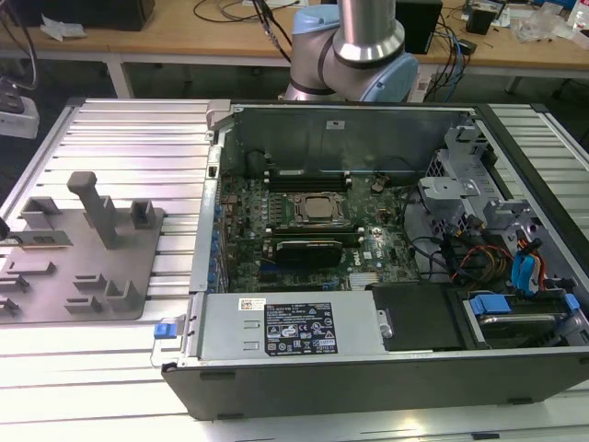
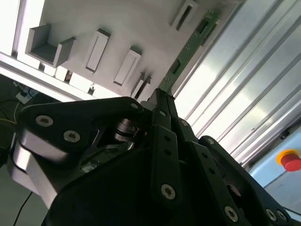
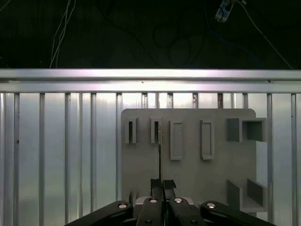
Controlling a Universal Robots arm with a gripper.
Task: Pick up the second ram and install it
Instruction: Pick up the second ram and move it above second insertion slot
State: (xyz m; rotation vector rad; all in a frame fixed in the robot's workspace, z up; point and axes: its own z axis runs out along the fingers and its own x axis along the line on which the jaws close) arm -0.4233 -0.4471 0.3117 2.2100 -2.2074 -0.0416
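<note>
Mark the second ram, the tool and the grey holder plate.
second ram (image 2: 187, 52), second wrist view, middle of its green board.
tool (image 3: 162, 183), first wrist view, midway between its fingertips.
grey holder plate (image 3: 193, 179), first wrist view, bare face below the slots.

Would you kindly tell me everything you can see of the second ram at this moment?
The second ram is a thin, long, narrow green circuit board with small dark chips on its face in the second wrist view; in the first wrist view it shows edge-on as a dark line. One end sits between the gripper's closed fingertips, and the rest reaches out over the grey holder plate. Whether it touches that plate cannot be told.
</note>
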